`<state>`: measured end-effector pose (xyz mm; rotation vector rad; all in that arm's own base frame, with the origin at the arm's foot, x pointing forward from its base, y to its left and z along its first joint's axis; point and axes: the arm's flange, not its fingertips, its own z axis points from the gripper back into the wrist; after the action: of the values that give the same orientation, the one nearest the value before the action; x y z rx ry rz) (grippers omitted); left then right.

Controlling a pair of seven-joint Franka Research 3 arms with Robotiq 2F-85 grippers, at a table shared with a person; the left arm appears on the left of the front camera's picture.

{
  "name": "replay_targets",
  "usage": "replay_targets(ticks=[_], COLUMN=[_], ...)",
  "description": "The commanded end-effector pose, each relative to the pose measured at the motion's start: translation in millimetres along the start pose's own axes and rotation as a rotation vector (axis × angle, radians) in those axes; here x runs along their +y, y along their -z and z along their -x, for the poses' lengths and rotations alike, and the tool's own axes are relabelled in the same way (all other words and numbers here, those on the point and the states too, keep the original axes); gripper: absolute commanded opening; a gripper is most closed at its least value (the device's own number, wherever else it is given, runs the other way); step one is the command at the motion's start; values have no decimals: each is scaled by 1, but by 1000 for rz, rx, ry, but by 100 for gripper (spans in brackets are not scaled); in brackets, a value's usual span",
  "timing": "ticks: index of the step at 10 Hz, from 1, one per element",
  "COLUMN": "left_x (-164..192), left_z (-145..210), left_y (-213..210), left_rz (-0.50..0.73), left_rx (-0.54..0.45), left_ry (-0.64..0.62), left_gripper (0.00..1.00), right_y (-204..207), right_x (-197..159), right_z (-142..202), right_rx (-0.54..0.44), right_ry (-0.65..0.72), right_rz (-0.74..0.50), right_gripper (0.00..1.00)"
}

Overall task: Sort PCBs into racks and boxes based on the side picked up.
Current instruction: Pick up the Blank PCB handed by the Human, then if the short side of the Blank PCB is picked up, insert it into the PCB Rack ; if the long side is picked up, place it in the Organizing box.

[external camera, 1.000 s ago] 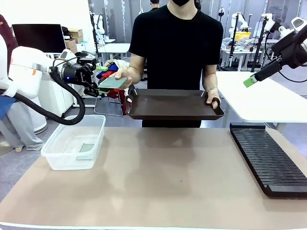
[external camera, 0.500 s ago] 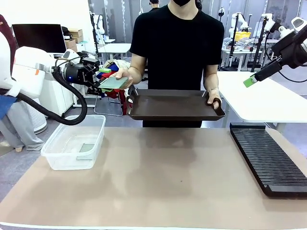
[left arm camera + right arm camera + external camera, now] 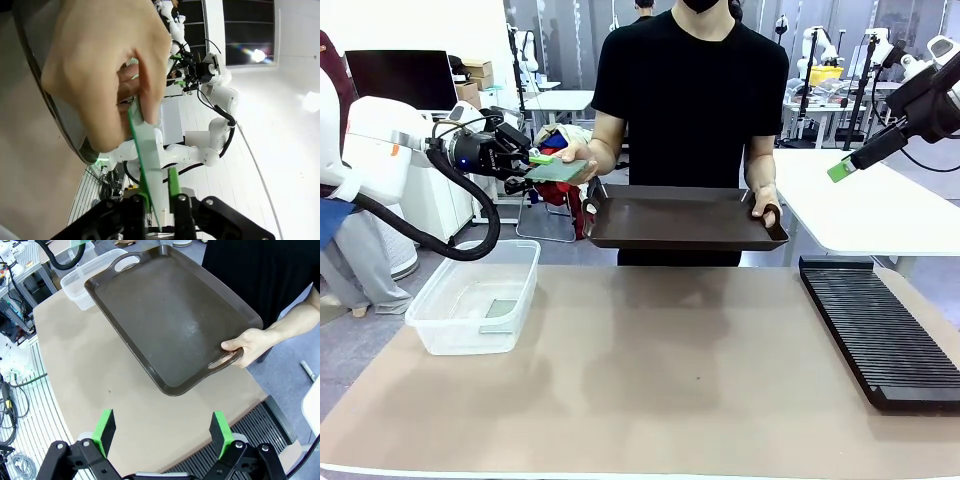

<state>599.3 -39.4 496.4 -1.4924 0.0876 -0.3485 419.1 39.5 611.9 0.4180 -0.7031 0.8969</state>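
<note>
A person's hand (image 3: 582, 155) holds out a thin PCB (image 3: 558, 170), green side up, at the far left above the table's edge. My left gripper (image 3: 535, 165) is closing its green pads around the near edge of the PCB (image 3: 147, 160) while the hand (image 3: 110, 65) still pinches the other end. The clear box (image 3: 430, 300) stands on the table's left with a second, greyish PCB (image 3: 500, 308) lying flat in it. Along the right edge lies the black slotted rack (image 3: 875, 330). My right gripper (image 3: 162, 427) hangs open and empty, high at the right.
The person's other hand holds a dark brown tray (image 3: 680, 215) level above the table's far edge; the tray (image 3: 170, 315) is bare inside. A white table (image 3: 880, 210) stands behind the rack. The middle of the tan tabletop is free.
My left gripper's fingers have gone from wide open to mostly closed around the PCB's edge. The person's hand and the board have stayed about where they were. The right arm has not moved.
</note>
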Motion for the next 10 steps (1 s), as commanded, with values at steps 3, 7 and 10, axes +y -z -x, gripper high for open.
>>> replay_targets(ticks=[3,7,10], left_x=[-1,-5,-2], left_z=[-1,0,-1], left_y=[-5,-3,0], left_rz=[-5,-16,-3], left_rx=[31,37,12], left_ry=[-2,9,3], left_gripper=[0,0,0], right_y=[1,1,1], right_x=[0,0,0], right_z=[0,0,0], right_rx=[-12,-12,-12], right_ry=[-2,-2,-2], right_rz=[-15,-15,-15], right_gripper=[100,100,100])
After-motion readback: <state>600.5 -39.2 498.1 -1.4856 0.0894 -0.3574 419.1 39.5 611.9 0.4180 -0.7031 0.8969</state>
